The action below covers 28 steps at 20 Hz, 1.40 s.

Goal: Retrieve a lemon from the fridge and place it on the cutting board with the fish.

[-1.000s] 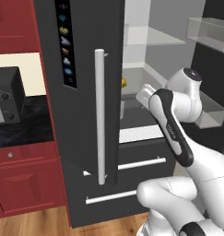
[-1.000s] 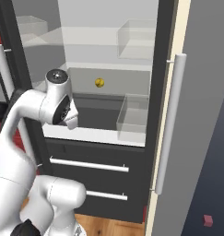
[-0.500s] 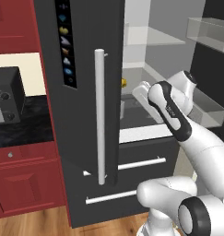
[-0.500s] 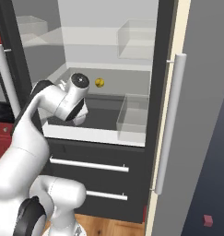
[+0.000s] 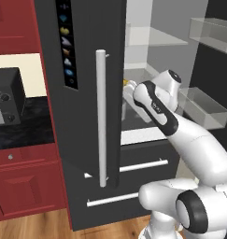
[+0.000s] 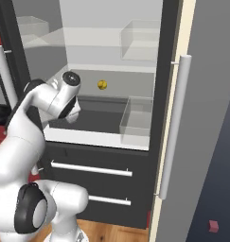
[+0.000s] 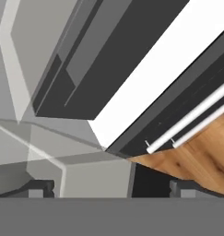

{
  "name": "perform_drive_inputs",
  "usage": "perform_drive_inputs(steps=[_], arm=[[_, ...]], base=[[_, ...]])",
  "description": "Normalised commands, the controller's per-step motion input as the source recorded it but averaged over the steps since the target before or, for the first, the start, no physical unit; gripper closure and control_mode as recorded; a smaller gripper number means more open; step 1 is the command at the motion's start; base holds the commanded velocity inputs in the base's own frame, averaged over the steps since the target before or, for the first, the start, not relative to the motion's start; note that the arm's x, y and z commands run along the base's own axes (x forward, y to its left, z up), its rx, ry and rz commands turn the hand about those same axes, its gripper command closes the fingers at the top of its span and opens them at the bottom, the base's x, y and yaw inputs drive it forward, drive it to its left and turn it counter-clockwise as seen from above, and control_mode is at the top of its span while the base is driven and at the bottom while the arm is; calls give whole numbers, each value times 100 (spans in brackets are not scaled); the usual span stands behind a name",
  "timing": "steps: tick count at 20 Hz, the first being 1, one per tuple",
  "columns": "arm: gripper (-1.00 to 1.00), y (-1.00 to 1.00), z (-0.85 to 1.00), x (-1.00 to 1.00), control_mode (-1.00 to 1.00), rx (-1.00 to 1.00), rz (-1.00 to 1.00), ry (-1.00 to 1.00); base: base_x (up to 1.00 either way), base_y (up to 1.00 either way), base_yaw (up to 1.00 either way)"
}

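Note:
The lemon [image 6: 102, 85] is small, round and yellow, and lies on the pale middle shelf at the back of the open fridge [image 5: 82, 56]. In the left base view only a sliver of the lemon [image 5: 125, 83] shows past the open left door's edge. My arm's wrist [image 6: 70, 79] is inside the fridge opening, left of the lemon and nearer the front, apart from it. In the hand view my gripper [image 7: 111, 188] is open with nothing between its fingertips [image 7: 39, 186], looking down past the shelf's white front edge. The cutting board and the fish are out of view.
A clear bin [image 6: 137, 120] sits on the inside of the right door, right of the lemon, and another clear bin [image 6: 140, 45] sits higher up. The right door [image 6: 175, 127] stands open. Two drawer handles [image 6: 90, 168] lie below. A black microwave [image 5: 7, 95] and red cabinets [image 5: 21, 186] stand left.
The arm has swung its wrist up and forward into the fridge opening, closer to the lemon. The gripper stays open and the lemon has not moved.

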Motion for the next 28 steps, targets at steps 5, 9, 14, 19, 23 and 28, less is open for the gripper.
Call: perform_drive_inputs(steps=[5,9,14,19,23,28], arm=[[-100,42,0,1,-100,0,2,0],[-100,49,0,-3,-100,0,0,0],[-100,52,0,-23,-100,0,0,0],[-100,54,3,-57,-100,1,0,2],[-100,68,26,-74,-100,8,2,15],[-100,82,30,-61,-100,11,2,22]], base=[[0,0,0],[0,0,0],[0,0,0],[0,0,0],[0,0,0],[0,0,0]])
